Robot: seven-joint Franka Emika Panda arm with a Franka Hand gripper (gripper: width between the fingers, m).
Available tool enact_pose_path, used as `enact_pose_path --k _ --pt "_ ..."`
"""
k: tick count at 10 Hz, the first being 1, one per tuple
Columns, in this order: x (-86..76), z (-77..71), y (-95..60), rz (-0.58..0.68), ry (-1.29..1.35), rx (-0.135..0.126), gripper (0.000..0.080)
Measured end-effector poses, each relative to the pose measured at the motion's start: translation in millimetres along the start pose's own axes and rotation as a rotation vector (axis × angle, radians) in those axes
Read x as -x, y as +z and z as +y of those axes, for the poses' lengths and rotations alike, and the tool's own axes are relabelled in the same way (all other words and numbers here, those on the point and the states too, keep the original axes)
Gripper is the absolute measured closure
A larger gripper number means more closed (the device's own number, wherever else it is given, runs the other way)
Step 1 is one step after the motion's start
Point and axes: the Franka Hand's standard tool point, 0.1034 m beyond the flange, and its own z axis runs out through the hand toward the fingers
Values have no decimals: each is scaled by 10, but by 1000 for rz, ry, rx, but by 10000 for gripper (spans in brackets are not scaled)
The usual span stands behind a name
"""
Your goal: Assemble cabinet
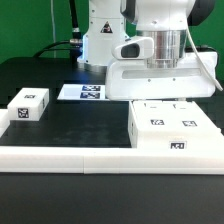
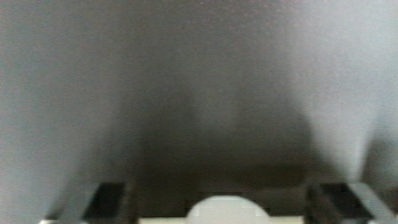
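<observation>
Nearest, on the exterior view's right of the counter (image 1: 70, 130), the cabinet (image 1: 170, 125) sits as a tagged white box. A small panel (image 1: 28, 105) lies loose well apart on the left, but I judge most of the joining is done. Behind, the arm (image 1: 160, 40) hangs low by the cabinet's far side, wrist straight down; I cannot tell whether the jaws grip anything.

The cabinet body (image 1: 172, 130) is a large white box lying flat on the black desk (image 1: 80, 125) at the exterior view's right. 3 square black-and-white tags show clearly on it: 2 on its top face and 1 on its front face. A smaller white block (image 1: 28, 105), also tagged, sits well apart at the exterior view's left, turned at an angle.
</observation>
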Motion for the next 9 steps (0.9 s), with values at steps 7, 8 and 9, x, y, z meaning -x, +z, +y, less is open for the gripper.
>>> enact_pose_path --k 7,8,9 --pt "14 32 3 -3 -20 1 584" --pt "22 41 -4 -7 -30 2 584" --pt "35 68 -34 -12 -50 2 584"
